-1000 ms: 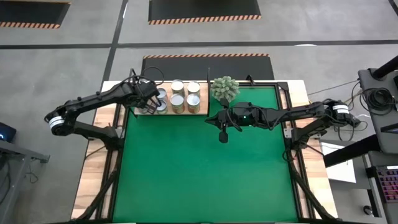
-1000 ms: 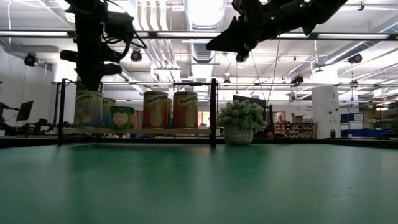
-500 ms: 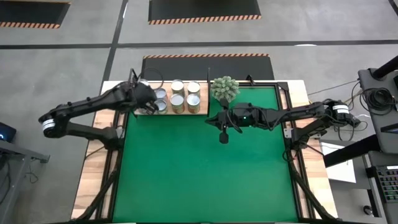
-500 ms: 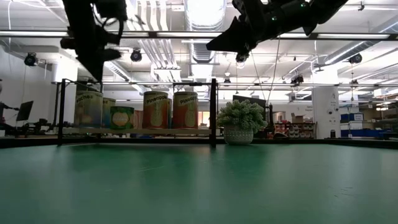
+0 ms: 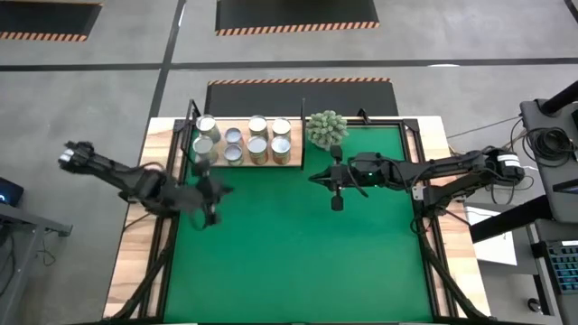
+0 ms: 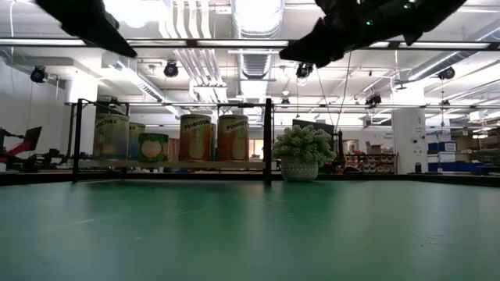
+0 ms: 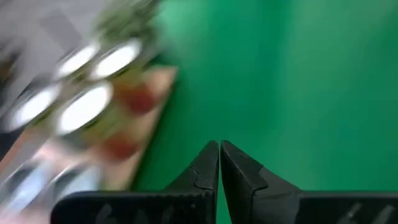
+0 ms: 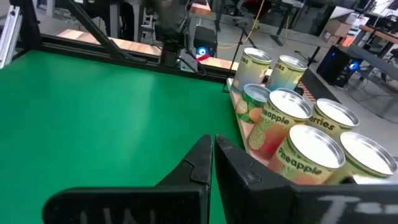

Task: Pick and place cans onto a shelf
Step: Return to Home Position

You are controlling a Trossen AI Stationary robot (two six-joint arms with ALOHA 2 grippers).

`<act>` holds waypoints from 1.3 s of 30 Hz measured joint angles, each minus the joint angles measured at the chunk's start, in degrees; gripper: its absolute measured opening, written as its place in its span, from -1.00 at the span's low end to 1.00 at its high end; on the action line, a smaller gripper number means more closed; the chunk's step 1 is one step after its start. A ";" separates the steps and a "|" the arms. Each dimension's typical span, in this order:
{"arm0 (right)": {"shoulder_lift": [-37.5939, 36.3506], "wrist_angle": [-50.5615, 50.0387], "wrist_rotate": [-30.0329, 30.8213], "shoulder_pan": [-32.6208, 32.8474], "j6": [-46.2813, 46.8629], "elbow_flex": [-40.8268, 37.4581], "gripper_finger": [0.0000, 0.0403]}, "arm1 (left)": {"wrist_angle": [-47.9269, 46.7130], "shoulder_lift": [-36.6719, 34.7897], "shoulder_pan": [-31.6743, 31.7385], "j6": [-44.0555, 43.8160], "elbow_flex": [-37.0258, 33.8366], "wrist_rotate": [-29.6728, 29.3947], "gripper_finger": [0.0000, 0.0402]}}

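Observation:
Several cans (image 5: pixel 246 140) with shiny round tops stand upright on their bases on the pale wooden shelf (image 5: pixel 271 164) at the table's far left; the low view shows their labels (image 6: pixel 197 138). My left gripper (image 7: pixel 219 152) is shut and empty, above the green mat (image 5: pixel 289 253) on the near side of the shelf (image 5: pixel 222 192). My right gripper (image 8: pixel 213 146) is also shut and empty. It hangs over the mat to the right of the shelf (image 5: pixel 316 177), pointing toward the cans (image 8: pixel 298 130).
A spiky grey-green potted plant (image 5: pixel 326 128) sits at the far edge just right of the shelf, close to my right gripper. A black frame post (image 6: pixel 268 140) stands between shelf and plant. The green mat spreads out toward the near edge.
My left gripper has swung away from above the shelf's left end toward the table's near edge, and now hangs over the mat with its fingers still shut. The cans it covered at the shelf's left end now show. My right gripper has drawn slightly toward the table's right edge.

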 joint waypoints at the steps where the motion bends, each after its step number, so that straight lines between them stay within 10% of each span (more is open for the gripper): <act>1: -0.84 0.02 0.00 0.00 0.00 -0.79 -0.96 | 3.76 -1.25 -2.82 2.43 -2.05 0.59 -1.00; 13: -9.00 0.17 1.71 -0.20 -0.72 -8.90 -0.96 | 34.27 -13.16 -12.14 30.39 -17.25 25.89 -1.00; 39: -33.19 0.18 1.52 -0.20 -1.44 -25.42 -0.96 | 31.30 -39.08 -9.16 31.65 -26.95 26.23 -1.00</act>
